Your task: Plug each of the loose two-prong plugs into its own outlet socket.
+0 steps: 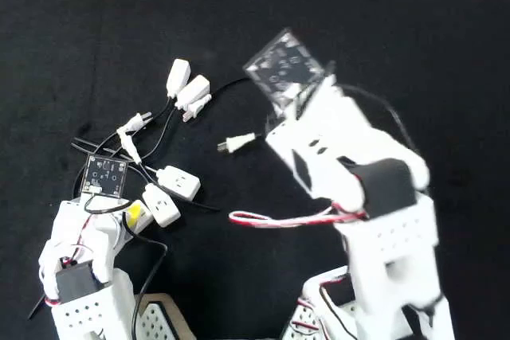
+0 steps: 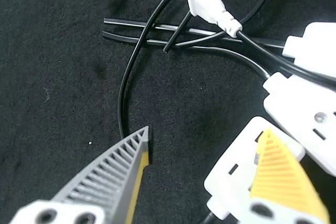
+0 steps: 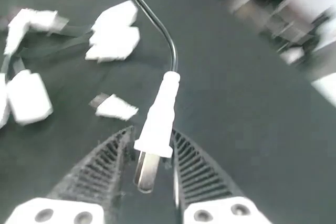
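Black cloth covers the tabletop point(image 1: 446, 45). At its left side the left arm point(image 1: 84, 276) holds the left jaws released and spread wide, one grey and one yellow. The yellow one hangs over a white outlet socket point(image 2: 231, 169) and hides part of its face; one slot shows beside it. A second socket point(image 2: 310, 119) lies right against the first, on the side away from the grey jaw. Between these jaws is bare cloth, and a black cord point(image 2: 123, 87) curves out ahead of the grey one. Farther ahead a loose white plug point(image 2: 210, 6) lies among crossing cords, near two straight black cord ends point(image 2: 131, 23).

Between the two arms, well beyond the left jaws in the high view, a pair of white cord blocks point(image 1: 194, 91) lies side by side.

To the right, the right arm point(image 1: 358, 173) has the right jaws clenched on a two-prong plug point(image 3: 156, 119), pressed against both sides of its flange. The prongs point back toward the wrist, and its dark cord point(image 3: 157, 24) runs out ahead. A smaller white plug point(image 3: 113, 107) lies on the cloth near these jaws. In the high view the grasped plug is apart from every socket.
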Available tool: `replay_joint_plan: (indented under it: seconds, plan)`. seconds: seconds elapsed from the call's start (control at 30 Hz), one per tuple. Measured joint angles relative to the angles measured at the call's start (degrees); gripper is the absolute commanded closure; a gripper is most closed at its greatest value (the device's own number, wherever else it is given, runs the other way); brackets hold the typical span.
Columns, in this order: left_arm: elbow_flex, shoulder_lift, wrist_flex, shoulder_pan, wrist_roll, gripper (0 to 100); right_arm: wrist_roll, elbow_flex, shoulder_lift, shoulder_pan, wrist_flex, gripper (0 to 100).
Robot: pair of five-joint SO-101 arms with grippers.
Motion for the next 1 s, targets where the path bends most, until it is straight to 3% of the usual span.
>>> replay_joint_plan:
  seconds: [0.2, 0.53, 0.63, 0.77, 1.0]
  plan:
    - [0.0, 0.0, 0.0, 0.0, 0.0, 69, -2.5, 16.5, 5.6, -3.6, -1.7, 98.7]
    - [0.0, 0.0, 0.0, 0.0, 0.0, 69, 1.4, 47.5, 7.8, -4.3, -30.7, 98.7]
    - [0.0, 0.0, 0.0, 0.0, 0.0, 69, 4.2, 50.6, 7.8, -4.9, -31.9, 97.4]
    - [0.0, 0.0, 0.0, 0.0, 0.0, 69, 6.2, 53.1, 7.8, -6.9, -31.8, 88.1]
    - [0.0, 0.0, 0.0, 0.0, 0.0, 69, 6.5, 53.1, 7.8, -10.7, -28.7, 87.1]
